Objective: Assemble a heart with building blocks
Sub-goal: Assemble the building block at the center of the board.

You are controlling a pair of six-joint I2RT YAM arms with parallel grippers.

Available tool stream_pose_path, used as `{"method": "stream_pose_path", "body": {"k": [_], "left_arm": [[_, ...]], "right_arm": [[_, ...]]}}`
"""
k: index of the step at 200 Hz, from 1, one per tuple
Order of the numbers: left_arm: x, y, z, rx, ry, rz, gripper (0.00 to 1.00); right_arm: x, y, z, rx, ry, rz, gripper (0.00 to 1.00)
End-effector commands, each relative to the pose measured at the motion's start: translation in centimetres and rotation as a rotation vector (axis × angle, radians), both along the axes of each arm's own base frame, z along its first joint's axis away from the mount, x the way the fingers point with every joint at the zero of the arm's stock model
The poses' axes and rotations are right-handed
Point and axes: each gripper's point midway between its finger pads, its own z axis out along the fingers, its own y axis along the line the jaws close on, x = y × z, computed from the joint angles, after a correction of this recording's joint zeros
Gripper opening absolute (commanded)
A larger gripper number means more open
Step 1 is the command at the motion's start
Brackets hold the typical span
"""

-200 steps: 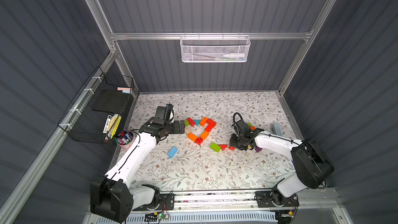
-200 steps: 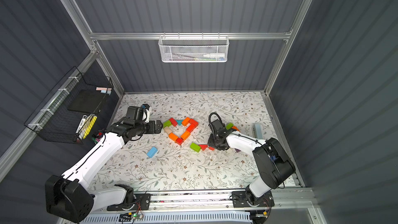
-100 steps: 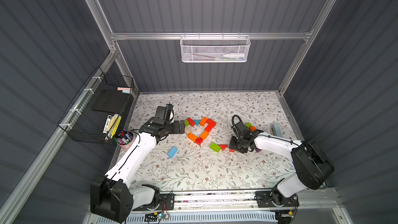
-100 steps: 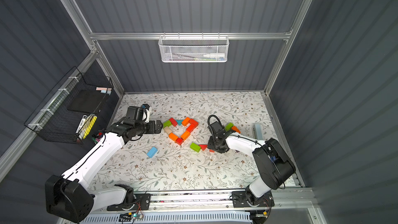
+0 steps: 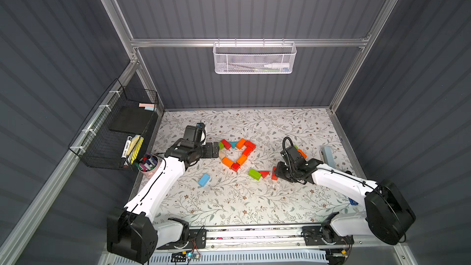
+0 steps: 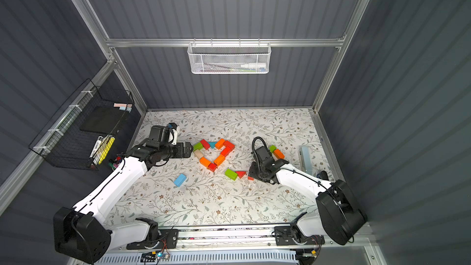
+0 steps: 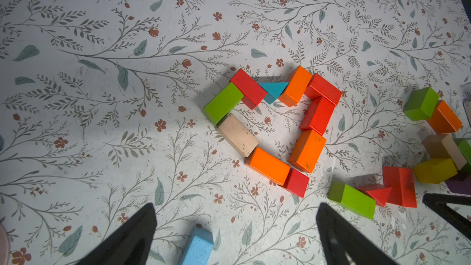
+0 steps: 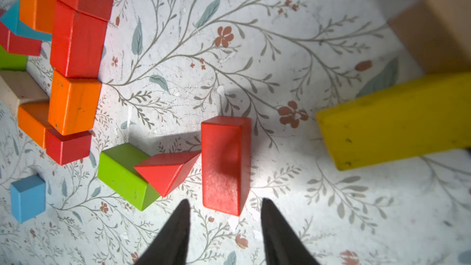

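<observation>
The floral tabletop [image 5: 254, 200] carries everything. Near its middle lies the heart outline [image 5: 241, 159], a ring of red, orange, green, tan and teal blocks that looks nearly closed. The left claw [image 7: 235, 210] hangs just beside the ring's green and tan side, its jaws spread as wide as they go and holding nothing.

The spare blocks lie apart from the heart. A light blue brick [image 5: 204, 180] sits alone nearer the rail. A yellow brick [image 8: 392, 118] and a few others cluster under the right arm.

Between them a green brick [image 8: 122, 174], a red wedge [image 8: 165, 172] and a red brick [image 8: 224, 164] sit in a row. The wedge's tip touches the red brick's long side.

The right claw [image 8: 224, 200] is low over that red brick's near end. Its jaws are partly open, with tabletop showing on both sides of the brick, so it grips nothing.

I take the step to be picking up this brick. To do it well, the claw should straddle the two long sides nearer mid-length. It must stay short of the wedge's tip, then close squarely and lift straight up. A sideways drag would likely shove the wedge and green brick towards the heart.
</observation>
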Motion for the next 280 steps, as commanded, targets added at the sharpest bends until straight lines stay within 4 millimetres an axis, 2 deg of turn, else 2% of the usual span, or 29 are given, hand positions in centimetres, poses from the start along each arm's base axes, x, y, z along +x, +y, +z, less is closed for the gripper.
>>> {"method": "stream_pose_path", "body": {"k": [1, 30, 53, 101, 139, 206, 243, 263, 280], "left_arm": [[-0.3, -0.1, 0.3, -0.018, -0.007, -0.001, 0.99], [-0.3, -0.1, 0.2, -0.017, -0.006, -0.001, 0.99], [-0.3, -0.1, 0.2, -0.018, -0.006, -0.003, 0.99], [-0.3, -0.2, 0.0, -0.015, 0.003, -0.012, 0.99], [-0.4, 0.0, 0.1, -0.01, -0.002, -0.004, 0.99], [-0.4, 0.0, -0.1, -0.007, 0.004, -0.005, 0.99], [-0.3, 0.0, 0.0, -0.007, 0.002, -0.003, 0.99], [-0.4, 0.0, -0.1, -0.006, 0.004, -0.002, 0.99], [-0.4, 0.0, -0.1, -0.007, 0.004, -0.003, 0.99]], "right_arm": [[-1.0, -1.6, -0.8, -0.06, 0.019, -0.027, 0.32], [-1.7, -3.1, -1.7, -0.116, 0.043, -0.033, 0.15], [-1.6, -2.4, -2.3, -0.095, 0.055, -0.001, 0.07], [0.0, -0.5, -2.4, -0.07, 0.05, 0.064, 0.06], [0.0, 1.3, -2.8, -0.004, 0.062, 0.115, 0.06], [0.0, 2.5, -2.9, 0.03, 0.063, 0.148, 0.06], [-0.1, 1.3, -2.7, -0.03, 0.063, 0.139, 0.06], [-0.5, -1.2, -2.4, -0.151, 0.068, 0.104, 0.06], [-0.9, -3.5, -1.6, -0.241, 0.071, 0.086, 0.14]]}}
